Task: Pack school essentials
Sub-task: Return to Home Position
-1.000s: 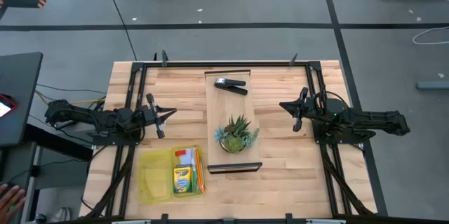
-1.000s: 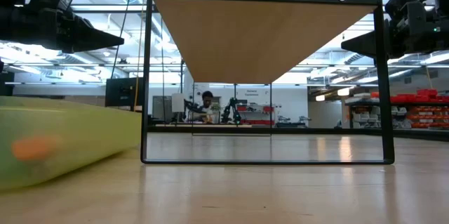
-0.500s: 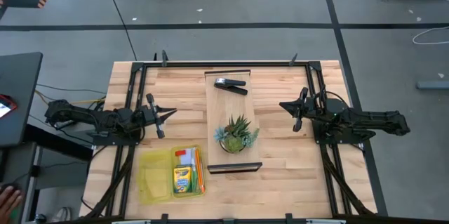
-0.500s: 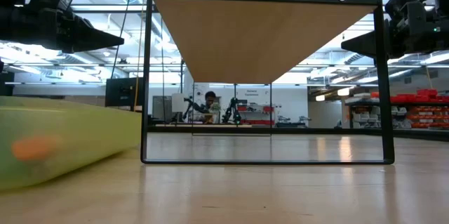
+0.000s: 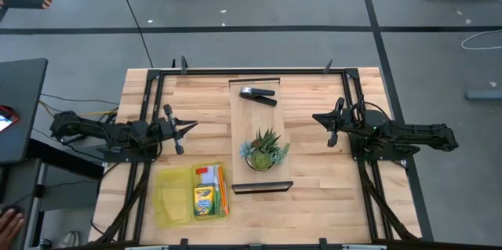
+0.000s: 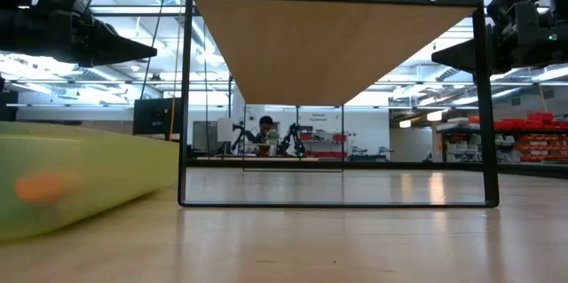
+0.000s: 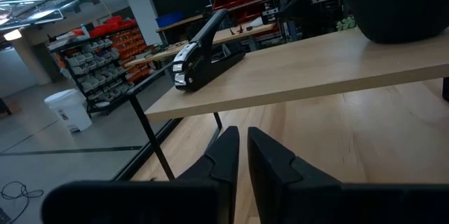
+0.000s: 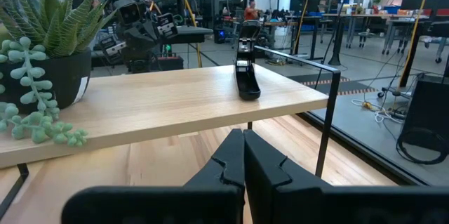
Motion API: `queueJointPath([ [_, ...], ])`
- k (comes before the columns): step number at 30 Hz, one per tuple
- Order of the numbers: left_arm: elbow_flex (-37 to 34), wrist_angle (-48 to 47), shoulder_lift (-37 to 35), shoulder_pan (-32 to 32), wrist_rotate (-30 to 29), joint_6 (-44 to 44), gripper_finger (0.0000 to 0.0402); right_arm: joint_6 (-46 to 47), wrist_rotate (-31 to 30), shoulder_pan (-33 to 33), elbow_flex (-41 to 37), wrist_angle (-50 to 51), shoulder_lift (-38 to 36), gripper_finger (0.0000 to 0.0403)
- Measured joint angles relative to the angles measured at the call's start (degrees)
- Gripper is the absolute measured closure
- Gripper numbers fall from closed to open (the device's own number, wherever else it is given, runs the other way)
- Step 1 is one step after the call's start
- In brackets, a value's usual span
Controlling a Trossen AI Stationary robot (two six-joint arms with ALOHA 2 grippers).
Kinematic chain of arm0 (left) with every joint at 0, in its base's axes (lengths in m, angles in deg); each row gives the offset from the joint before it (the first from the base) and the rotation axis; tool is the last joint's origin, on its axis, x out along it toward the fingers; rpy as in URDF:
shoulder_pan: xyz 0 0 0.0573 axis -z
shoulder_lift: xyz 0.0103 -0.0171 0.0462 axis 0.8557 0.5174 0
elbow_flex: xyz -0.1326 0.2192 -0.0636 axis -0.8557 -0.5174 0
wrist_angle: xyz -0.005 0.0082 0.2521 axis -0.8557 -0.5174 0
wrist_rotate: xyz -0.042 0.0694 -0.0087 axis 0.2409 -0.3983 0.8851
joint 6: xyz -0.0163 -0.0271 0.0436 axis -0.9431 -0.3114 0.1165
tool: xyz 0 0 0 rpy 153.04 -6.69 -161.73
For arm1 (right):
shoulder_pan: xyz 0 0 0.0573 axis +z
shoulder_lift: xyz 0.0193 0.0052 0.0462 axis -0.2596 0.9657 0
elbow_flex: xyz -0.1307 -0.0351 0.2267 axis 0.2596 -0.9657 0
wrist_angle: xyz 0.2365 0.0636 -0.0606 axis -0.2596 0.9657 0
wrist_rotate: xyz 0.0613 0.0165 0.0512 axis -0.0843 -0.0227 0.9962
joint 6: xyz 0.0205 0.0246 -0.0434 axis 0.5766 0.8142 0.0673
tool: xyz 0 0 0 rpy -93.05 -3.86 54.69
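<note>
The packing looks finished. The yellow-and-green crayon box [image 5: 205, 201] and the thin orange pencils [image 5: 223, 195] lie inside the translucent yellow plastic supply box [image 5: 166, 203], which sits on the left arm's side of the light wooden desk [image 5: 314, 179].

The step in hand seems to be the return to rest. The left gripper [image 5: 190, 128] hangs above the desk with its fingers close together, only a thin slit between them. The right gripper [image 5: 316, 117] hangs opposite, fingers pressed together. Both hold nothing.

The next move, I judge, calls only for settling the arms, with no grasp. Between them stands the raised wooden shelf [image 5: 251, 121] with the black stapler [image 5: 259, 95] and the spiky green potted plant [image 5: 264, 150]; it does not block either arm. A person's hand [image 5: 9, 222] shows well beyond the desk's left edge.
</note>
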Motion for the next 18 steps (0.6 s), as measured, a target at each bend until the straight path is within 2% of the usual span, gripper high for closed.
queueJointPath([
  [11, 0.0, 0.0, 0.0, 0.0, 0.0, 0.0, 0.0372, 0.0, 0.0, 0.0, 0.0, 0.0, 0.0, 0.0395],
  [18, 0.0, 0.0, 0.0, 0.0, 0.0, 0.0, 0.0364, 0.0, 0.0, 0.0, 0.0, 0.0, 0.0, 0.0395],
])
